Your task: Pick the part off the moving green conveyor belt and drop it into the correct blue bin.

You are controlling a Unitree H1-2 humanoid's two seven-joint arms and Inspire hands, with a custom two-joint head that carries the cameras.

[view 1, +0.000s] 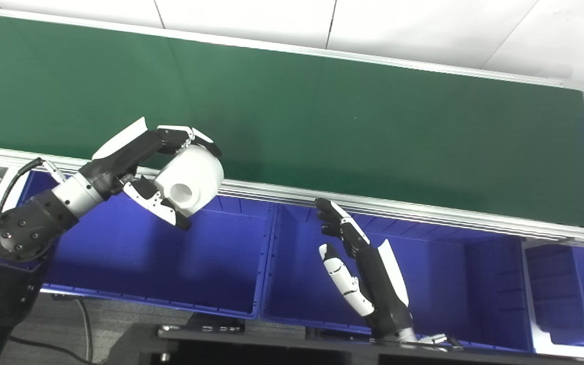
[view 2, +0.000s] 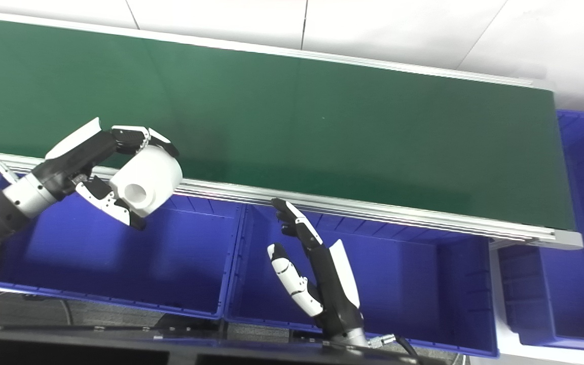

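1. The left robot hand (view 1: 157, 170), at the left of the frame, is closed around the white part (view 1: 190, 178); fingers lie over its top and the thumb under it.
2. The white part is a short cylinder with a round hole in its end face. It is lifted off the green conveyor belt (view 1: 322, 126) and hangs over the belt's near rail, at the far edge of the left blue bin (view 1: 160, 263).
3. The right robot hand (view 1: 360, 268), lower centre, holds nothing; its fingers are straight and apart, above the middle blue bin (view 1: 434, 284).
4. I judge the picking done; the drop is left, and the correct bin cannot be told.
5. A third blue bin (view 1: 571, 289) stands at the lower right. The visible belt carries no other part, and nothing blocks the way down.
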